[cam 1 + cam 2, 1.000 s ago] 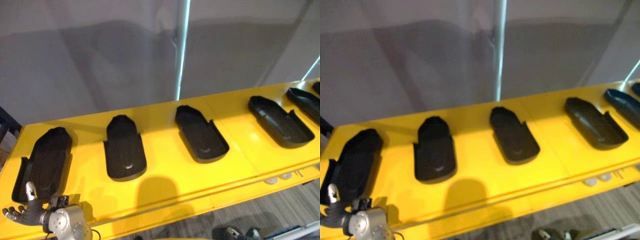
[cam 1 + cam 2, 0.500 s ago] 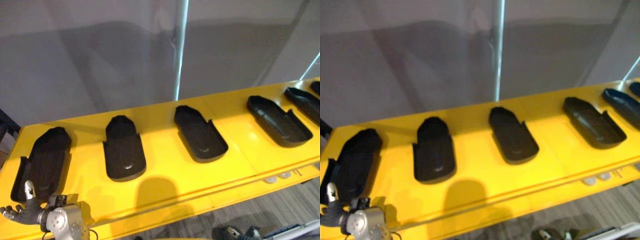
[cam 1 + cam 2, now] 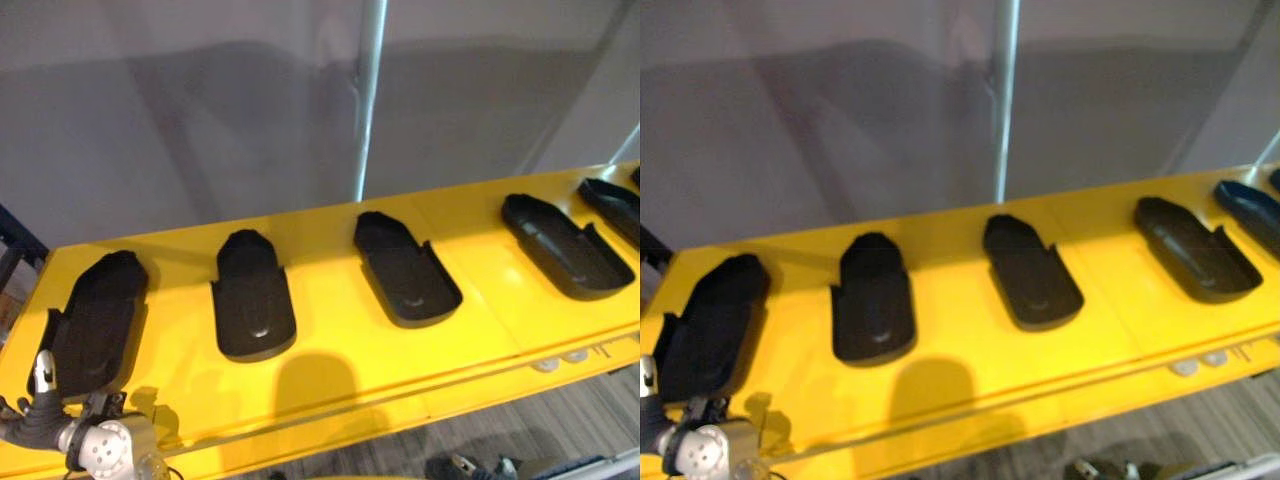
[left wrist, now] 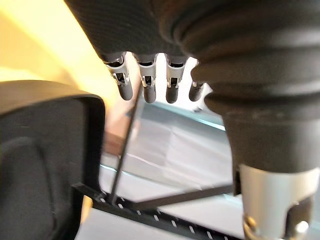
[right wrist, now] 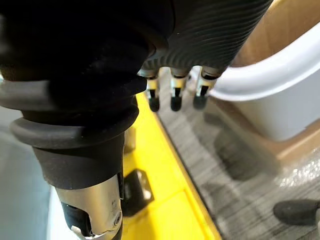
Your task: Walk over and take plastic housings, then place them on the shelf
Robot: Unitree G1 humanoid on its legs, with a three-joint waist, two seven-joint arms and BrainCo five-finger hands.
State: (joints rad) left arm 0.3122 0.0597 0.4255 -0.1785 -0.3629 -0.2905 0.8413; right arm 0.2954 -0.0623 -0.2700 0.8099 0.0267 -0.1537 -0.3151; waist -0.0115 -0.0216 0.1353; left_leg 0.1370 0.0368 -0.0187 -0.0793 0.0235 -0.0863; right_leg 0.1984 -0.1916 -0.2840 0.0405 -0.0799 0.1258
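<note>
Fingers (image 4: pixel 149 85) of my left hand (image 3: pixel 38 412) hang straight and loose, holding nothing, at the shelf's (image 3: pixel 330 350) near left corner, just beside the leftmost housing (image 3: pixel 95 325); I can't tell whether they touch. It's a shallow matte black shell, rounded at one end, with raised walls. Three more housings (image 3: pixel 252 300) lie in a row to the right, well apart. A fifth housing (image 3: pixel 615 205) is cut off at the right edge. My right hand (image 5: pixel 175 95) hangs loose and empty over the floor (image 5: pixel 240 165), near a white tub (image 5: pixel 280 95).
</note>
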